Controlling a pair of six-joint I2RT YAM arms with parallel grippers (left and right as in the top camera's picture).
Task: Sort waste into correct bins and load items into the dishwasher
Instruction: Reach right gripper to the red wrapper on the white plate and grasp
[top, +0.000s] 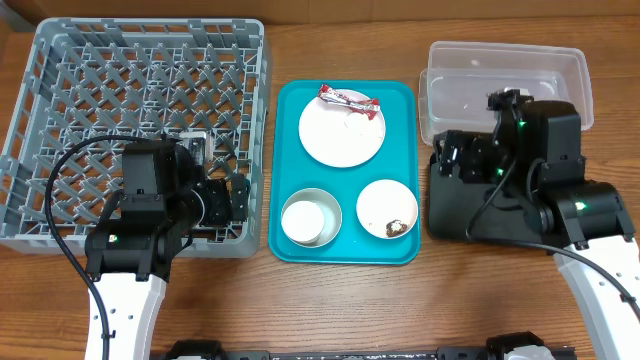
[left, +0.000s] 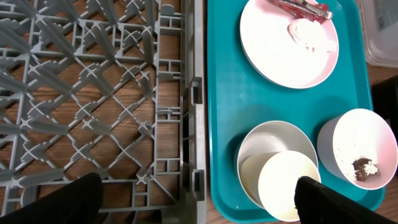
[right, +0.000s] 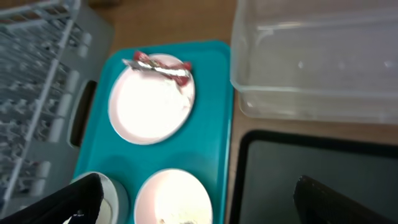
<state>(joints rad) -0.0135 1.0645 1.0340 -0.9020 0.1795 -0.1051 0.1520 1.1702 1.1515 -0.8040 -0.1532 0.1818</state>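
Note:
A teal tray (top: 402, 100) holds a large white plate (top: 340, 135) with a red-and-white candy wrapper (top: 350, 100) and a white scrap (left: 311, 31) on it. On it too are a pale grey bowl (top: 330, 205) with a small white cup (top: 303, 222) inside, and a small white bowl (top: 385, 205) with a brown lump (left: 362, 167) and rice grains. My left gripper (top: 238, 200) is open and empty over the grey dish rack's (top: 140, 110) near right corner. My right gripper (top: 447, 155) is open and empty above the black tray (top: 465, 215), in front of the clear tub (top: 505, 75).
The teal tray lies between the rack and the two bins on a wooden table (top: 330, 300). In the left wrist view the rack wall (left: 198, 124) runs right beside the teal tray edge (left: 217, 124). The clear tub (right: 317, 62) and black tray (right: 298, 174) hold nothing.

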